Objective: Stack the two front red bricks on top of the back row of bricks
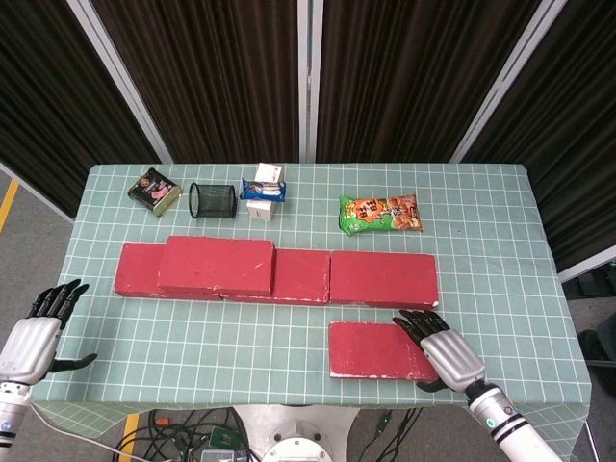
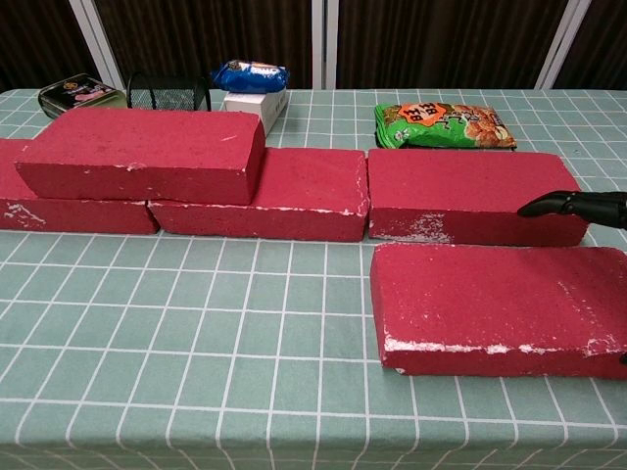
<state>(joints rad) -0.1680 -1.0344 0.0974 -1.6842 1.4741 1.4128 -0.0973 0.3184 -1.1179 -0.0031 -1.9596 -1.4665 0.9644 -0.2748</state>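
The right hand (image 1: 446, 352), fingers spread and holding nothing, hovers over the right end of the front brick (image 1: 380, 349) lying flat on the table (image 1: 241, 337), just before the back row (image 1: 318, 276). The left hand (image 1: 34, 337) hangs spread and empty off the table's left edge.

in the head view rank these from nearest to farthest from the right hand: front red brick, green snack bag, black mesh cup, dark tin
From the right hand:
1. Front red brick, directly under its fingers, front right.
2. Green snack bag, back of the table, right of centre.
3. Black mesh cup, back left.
4. Dark tin, far back left corner.
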